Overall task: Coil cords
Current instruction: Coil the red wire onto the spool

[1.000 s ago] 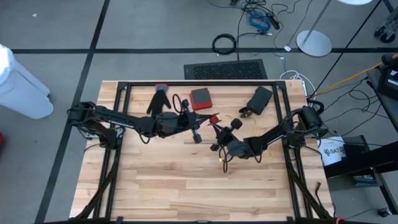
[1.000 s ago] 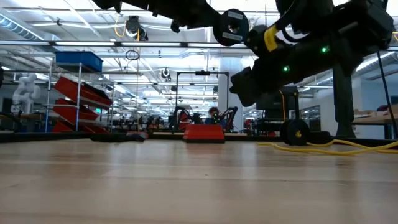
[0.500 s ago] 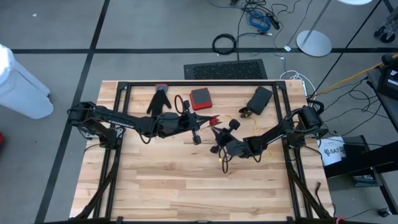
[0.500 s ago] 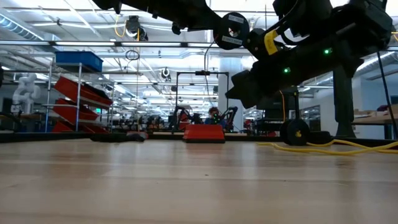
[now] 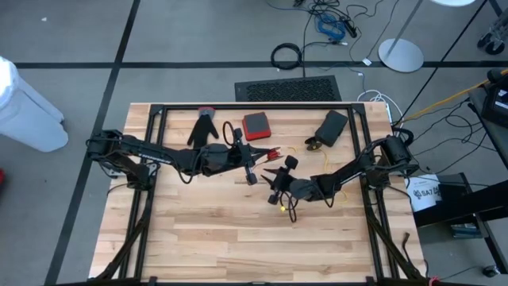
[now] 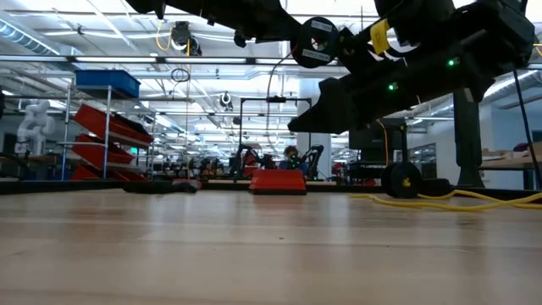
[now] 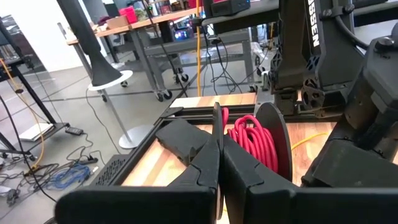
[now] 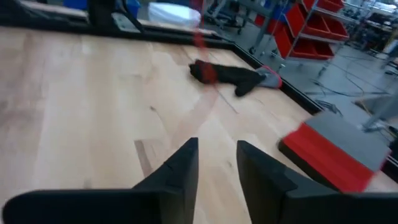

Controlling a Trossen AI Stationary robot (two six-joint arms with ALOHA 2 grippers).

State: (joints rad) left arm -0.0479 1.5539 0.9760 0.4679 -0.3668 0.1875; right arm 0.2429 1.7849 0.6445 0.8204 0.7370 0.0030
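blur: red cord (image 8: 200, 37) streaked | cut off: yellow cord (image 6: 474, 198) at right edge

The glove (image 5: 203, 127) lies left of the box (image 5: 255, 125), pouch (image 5: 330, 127) right.

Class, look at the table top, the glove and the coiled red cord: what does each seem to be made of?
Table top: pale wood planks, matte, with visible grain and seams. Glove: dark limp fabric, probably knit, with a reddish cuff. Red cord: smooth, slightly glossy sheath, likely plastic or rubber, wound in even loops.
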